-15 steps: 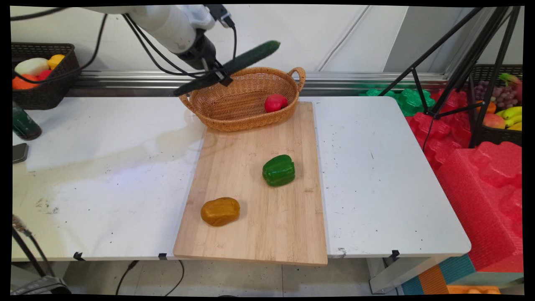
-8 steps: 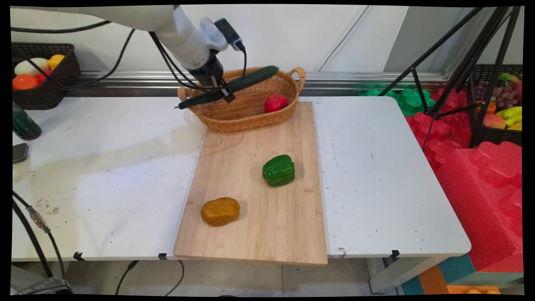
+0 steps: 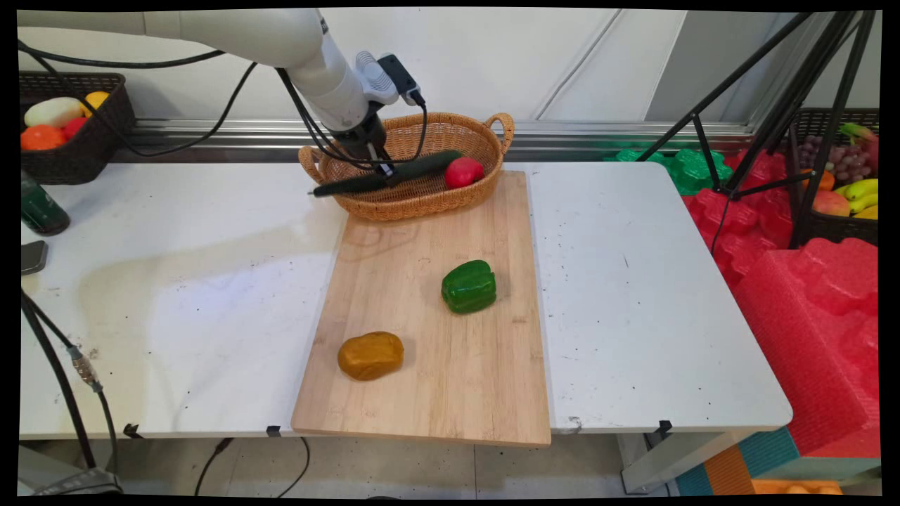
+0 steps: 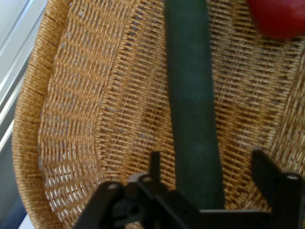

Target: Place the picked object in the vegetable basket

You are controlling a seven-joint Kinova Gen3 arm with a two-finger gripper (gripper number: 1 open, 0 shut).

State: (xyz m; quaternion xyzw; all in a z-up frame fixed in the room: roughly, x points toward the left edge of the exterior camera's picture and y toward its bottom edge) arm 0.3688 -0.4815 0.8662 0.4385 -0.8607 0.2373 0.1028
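Observation:
A long dark green cucumber [image 3: 422, 169] lies across the wicker basket [image 3: 422, 211] at the far end of the wooden board [image 3: 436, 393]. Its left end sticks out over the basket's rim and its right end is by a red round fruit [image 3: 463, 172] inside. My gripper [image 3: 383, 172] is down in the basket over the cucumber. In the hand view the cucumber [image 4: 190, 95] runs between my gripper's [image 4: 208, 164] fingers with a gap on each side, so the gripper is open. The basket's weave [image 4: 71, 119] and the red fruit [image 4: 279, 16] show behind.
A green bell pepper [image 3: 469, 286] and a brown potato-like lump [image 3: 370, 355] sit on the board. At the back left stand a dark basket of produce [image 3: 70, 151] and a green bottle [image 3: 41, 207]. A tripod [image 3: 759, 140] and red foam [image 3: 808, 295] stand right of the table.
The gripper came straight down with the cucumber, from above the basket's left part into the basket. The cucumber went from tilted up to nearly level, and the fingers now stand clear of it.

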